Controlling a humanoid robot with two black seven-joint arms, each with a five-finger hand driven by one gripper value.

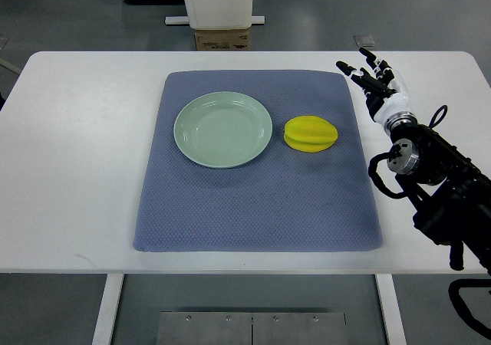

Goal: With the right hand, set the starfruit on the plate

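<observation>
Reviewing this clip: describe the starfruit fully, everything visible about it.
The starfruit is bright yellow, smooth and glossy, possibly plastic, with lengthwise ridges running across its oval body. It lies on its side on the blue-grey mat, just right of the pale green plate, close to its rim without clearly touching it. Nothing holds it: the right hand is off to the right, over the mat's far corner, fingers spread.

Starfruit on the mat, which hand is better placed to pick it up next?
The right hand. It is open above the table's far right, beside the mat, on the same side as the starfruit, which lies just right of the plate. No left arm is in view.
</observation>
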